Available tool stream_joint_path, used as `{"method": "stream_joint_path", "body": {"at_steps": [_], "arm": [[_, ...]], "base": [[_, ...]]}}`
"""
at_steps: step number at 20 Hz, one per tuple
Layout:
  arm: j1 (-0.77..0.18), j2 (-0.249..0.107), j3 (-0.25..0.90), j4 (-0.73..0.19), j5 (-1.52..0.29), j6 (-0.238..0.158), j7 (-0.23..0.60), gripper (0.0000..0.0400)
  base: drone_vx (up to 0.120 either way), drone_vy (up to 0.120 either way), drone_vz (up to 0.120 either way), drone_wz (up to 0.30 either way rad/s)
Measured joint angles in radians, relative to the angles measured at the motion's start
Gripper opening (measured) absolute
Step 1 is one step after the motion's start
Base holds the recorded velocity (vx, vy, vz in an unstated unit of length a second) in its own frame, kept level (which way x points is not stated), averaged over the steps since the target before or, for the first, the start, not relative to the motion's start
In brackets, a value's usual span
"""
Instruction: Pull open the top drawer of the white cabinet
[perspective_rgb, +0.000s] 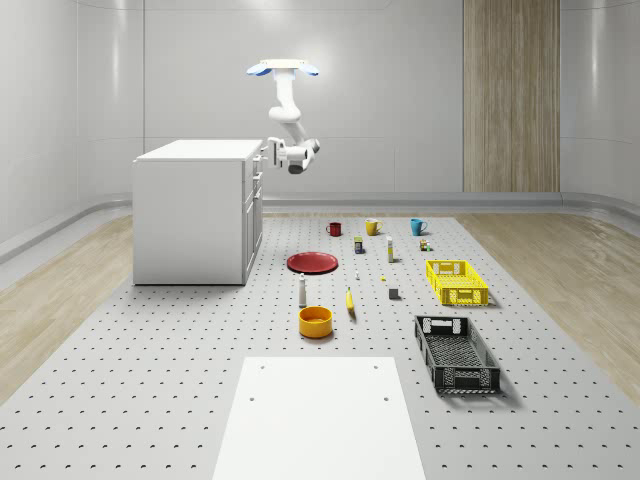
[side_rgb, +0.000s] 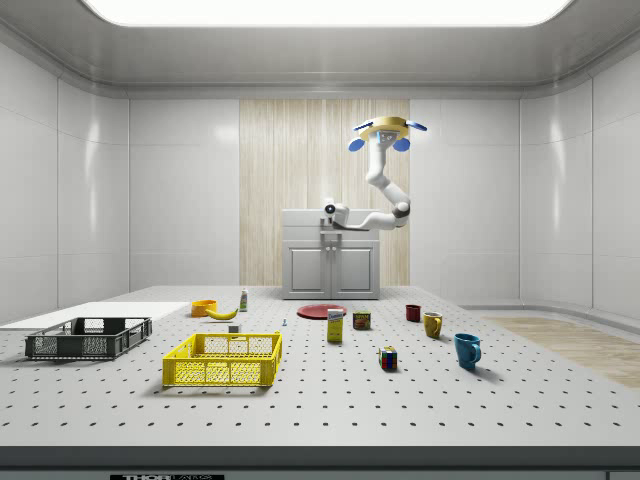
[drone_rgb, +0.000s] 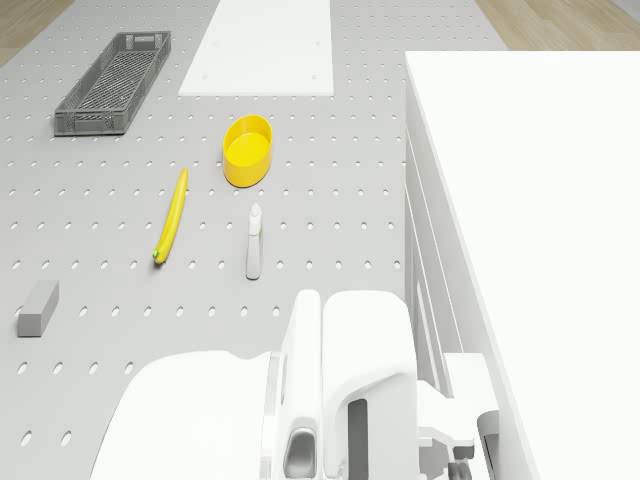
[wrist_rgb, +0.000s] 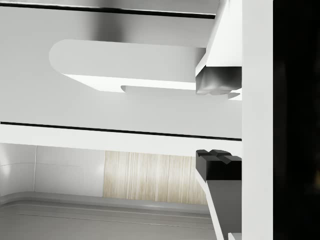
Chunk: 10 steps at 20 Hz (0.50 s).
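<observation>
The white cabinet (perspective_rgb: 192, 212) stands on the perforated bench (perspective_rgb: 150, 380), at about ten o'clock from the red plate (perspective_rgb: 313, 263) in the whole-scene view. The drone (perspective_rgb: 284, 68) hovers in the air beside the cabinet's drawer side, above its top, with the arm bent down to the top drawer (perspective_rgb: 255, 164). The pincer (wrist_rgb: 218, 125) is open at the drawer handle (wrist_rgb: 125, 65): the upper finger pad (wrist_rgb: 216, 82) lies against the handle's end, and the lower pad (wrist_rgb: 217, 165) hangs apart below it (a clear gap between them). The drawer front sits flush, unopened.
</observation>
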Motion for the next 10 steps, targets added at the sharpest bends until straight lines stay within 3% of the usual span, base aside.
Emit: {"method": "stream_joint_path", "body": {"at_steps": [1, 2, 3, 4, 5, 6, 7, 8, 10], "arm": [[-0.046, 0.035, -0.004, -0.027, -0.018, -0.043, -0.080, 0.0165], [-0.085, 0.057, 0.013, -0.028, -0.007, -0.078, -0.078, 0.0196], [-0.091, 0.049, 0.027, -0.023, -0.001, -0.081, -0.046, 0.0220], [-0.091, 0.040, 0.038, -0.018, 0.003, -0.079, -0.016, 0.0239], [-0.091, 0.032, 0.047, -0.013, 0.008, -0.077, 0.010, 0.0231], [-0.088, 0.013, 0.059, 0.000, 0.015, -0.071, 0.083, 0.0177], [-0.071, -0.025, 0.066, 0.013, -0.014, -0.046, 0.167, 0.0178], [-0.044, -0.042, 0.058, 0.014, -0.027, -0.024, 0.185, 0.0206], [-0.031, -0.043, 0.059, 0.016, -0.021, -0.015, 0.182, 0.0245]], "base": [[0.000, 0.000, 0.000, 0.000], [0.000, 0.000, 0.000, 0.000], [0.000, 0.000, 0.000, 0.000], [0.000, 0.000, 0.000, 0.000], [0.000, 0.000, 0.000, 0.000], [0.000, 0.000, 0.000, 0.000], [0.000, 0.000, 0.000, 0.000], [0.000, 0.000, 0.000, 0.000], [0.000, 0.000, 0.000, 0.000]]}}
